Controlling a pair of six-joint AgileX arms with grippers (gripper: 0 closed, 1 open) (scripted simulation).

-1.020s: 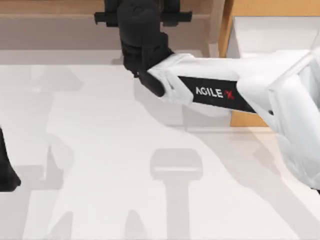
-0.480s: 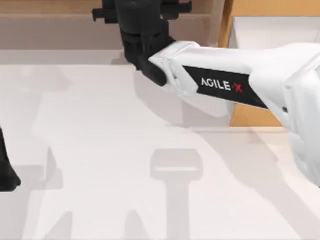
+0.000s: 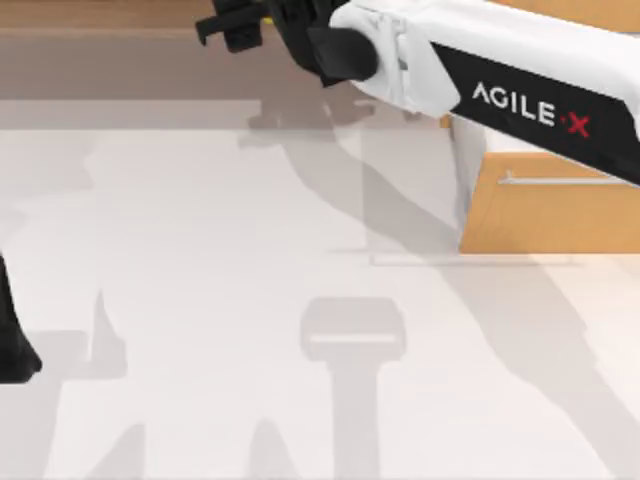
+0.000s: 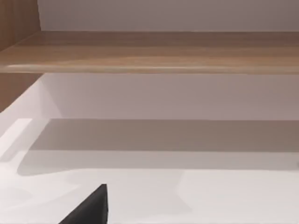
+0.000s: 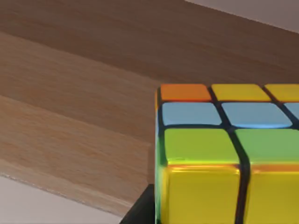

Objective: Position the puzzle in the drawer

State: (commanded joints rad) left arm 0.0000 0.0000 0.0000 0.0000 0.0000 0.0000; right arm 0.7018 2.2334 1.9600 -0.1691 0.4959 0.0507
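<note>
Right arm (image 3: 500, 70) reaches across the far end of the worktop (image 3: 250, 300), white link over the drawer's left part, black wrist at the top edge of the top view. Right end effector (image 3: 240, 25) sits at that far edge, over the brown wooden shelf (image 3: 100, 45) — a speck of yellow shows just beside its black body.

Right wrist view: the puzzle (image 5: 224, 154) close up against the camera, with orange, yellow, pale blue and green tiles on one face and yellow tiles on another; a dark finger (image 5: 140, 210) touches its lower corner. Brown wood grain of the shelf lies behind it. The end effector is clamped on the puzzle (the contact on the other side is hidden).

The drawer (image 3: 550, 210) stands at the worktop's right side, orange-wood front with its thin silver handle (image 3: 570, 181) facing the near side; the puzzle is well apart from it, to the left.

Left arm (image 3: 12, 340) parked at the left edge of the worktop — its end effector's state I cannot tell.
</note>
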